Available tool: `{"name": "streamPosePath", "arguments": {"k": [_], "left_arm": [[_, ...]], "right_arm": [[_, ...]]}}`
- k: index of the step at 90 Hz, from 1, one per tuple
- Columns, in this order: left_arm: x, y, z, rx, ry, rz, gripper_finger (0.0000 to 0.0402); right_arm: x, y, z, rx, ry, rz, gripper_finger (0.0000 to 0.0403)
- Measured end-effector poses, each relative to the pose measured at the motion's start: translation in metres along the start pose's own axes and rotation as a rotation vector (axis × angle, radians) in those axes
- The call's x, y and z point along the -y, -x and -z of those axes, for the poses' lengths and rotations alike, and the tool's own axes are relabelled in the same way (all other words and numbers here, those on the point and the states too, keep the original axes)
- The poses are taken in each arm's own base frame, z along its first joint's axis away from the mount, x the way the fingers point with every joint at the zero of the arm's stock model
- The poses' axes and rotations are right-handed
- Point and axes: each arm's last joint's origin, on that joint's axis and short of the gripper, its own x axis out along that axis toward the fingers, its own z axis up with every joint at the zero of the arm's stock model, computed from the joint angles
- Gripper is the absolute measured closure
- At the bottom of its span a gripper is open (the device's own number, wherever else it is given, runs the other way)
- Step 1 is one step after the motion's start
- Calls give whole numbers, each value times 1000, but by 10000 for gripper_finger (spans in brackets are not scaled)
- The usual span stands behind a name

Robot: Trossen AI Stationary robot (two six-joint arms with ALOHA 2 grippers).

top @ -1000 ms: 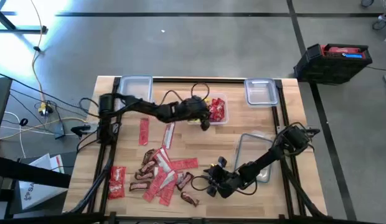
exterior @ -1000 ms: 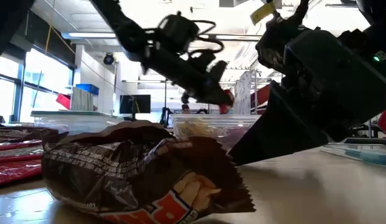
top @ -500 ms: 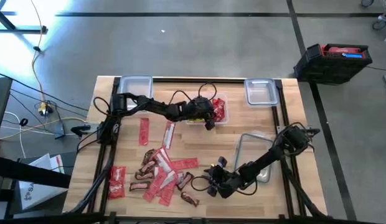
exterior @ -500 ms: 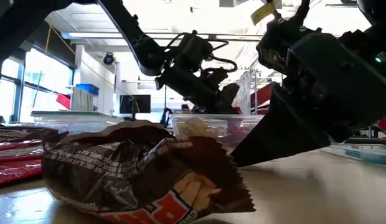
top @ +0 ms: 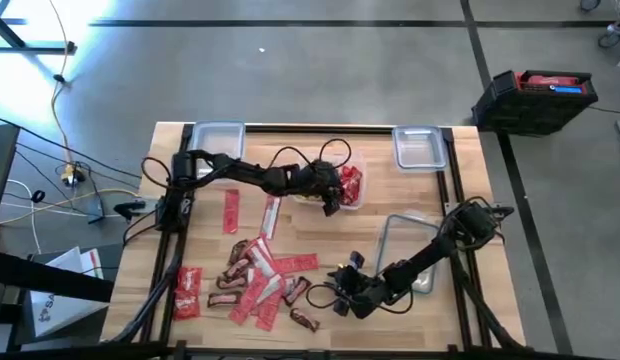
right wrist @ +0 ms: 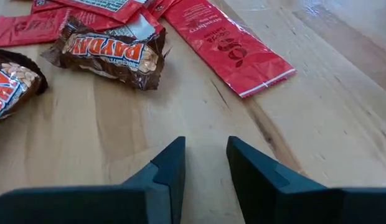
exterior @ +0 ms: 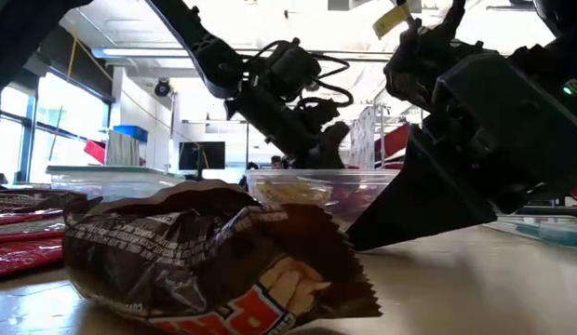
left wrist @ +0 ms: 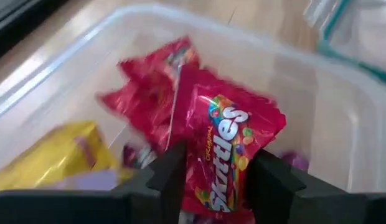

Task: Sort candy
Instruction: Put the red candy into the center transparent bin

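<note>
A clear container (top: 352,196) at the table's far middle holds red and yellow candy (left wrist: 149,106). My left gripper (top: 330,194) reaches into it and is shut on a red Skittles packet (left wrist: 227,134). Loose candy, red packets and brown bars, lies in a pile (top: 255,280) at the near left. My right gripper (top: 340,296) hovers low beside the pile, near the table's front edge. It is open over bare wood (right wrist: 205,155), nothing between its fingers. Brown Payday bars (right wrist: 112,53) and a red packet (right wrist: 227,46) lie flat beyond it. My left gripper pinches the Skittles packet by its near end (left wrist: 208,183) between its two fingers (left wrist: 168,174), one on each long side. The fingers slant down into the container, along the packet. The packet's far end lies over the other sweets inside.
An empty clear container stands at the far left (top: 218,136), another at the far right (top: 420,148), and a flat clear lid or tray (top: 405,245) by the right arm. Two red packets (top: 231,210) lie apart from the pile. A brown bar (exterior: 205,261) fills the low view's foreground.
My left gripper has carried the red packet a little toward the table's right edge and down, from above the container's rim into it. My right gripper has kept still.
</note>
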Motion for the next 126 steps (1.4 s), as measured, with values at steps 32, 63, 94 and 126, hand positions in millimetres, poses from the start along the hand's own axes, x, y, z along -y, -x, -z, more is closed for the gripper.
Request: {"name": "streamPosePath", "arguments": {"k": [32, 63, 94, 126], "left_arm": [[11, 23, -14, 7, -26, 20, 273], [45, 90, -17, -244, 46, 235, 273], [99, 215, 23, -710, 159, 114, 273], [169, 290, 105, -934, 219, 19, 273]], "right_arm": [[1, -1, -1, 0, 21, 0, 309], [1, -1, -1, -12, 48, -17, 309], [6, -8, -8, 11, 198, -4, 309], [10, -16, -19, 11, 359, -80, 308]]}}
